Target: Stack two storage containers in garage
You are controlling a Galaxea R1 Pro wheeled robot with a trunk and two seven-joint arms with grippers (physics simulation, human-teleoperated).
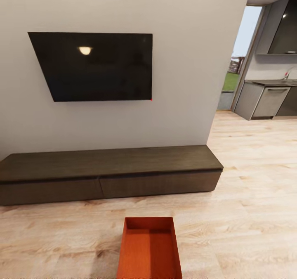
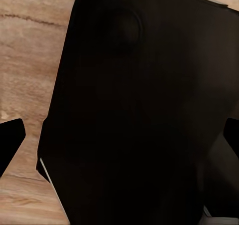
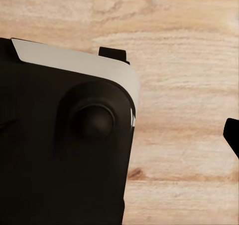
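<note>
Down on the light wood plank floor [image 1: 255, 213] right in front of me sat one orange-red rectangular open-top bin [image 1: 149, 250], just short of the long dark wood TV cabinet [image 1: 107, 173] and the black wall-mounted TV [image 1: 97, 66] above it. So yeah, I was in the living room, and by my read the job had basically not started: nothing lifted, nothing carried, no garage anywhere. Both bins needed hauling out and stacking, and I could see just the one.

That bin looked plain, with smooth walls, empty inside, deeper than a tray, sitting flat and square to me with its long side running away from me. Nothing touched it.

As for my jaws, both pairs were apart. Both wrist cameras mostly caught dark bits of my own body over the planks, with only black slivers at the edges. Off to the right a kitchen counter [image 1: 272, 82] and a doorway [image 1: 241, 60] showed.
</note>
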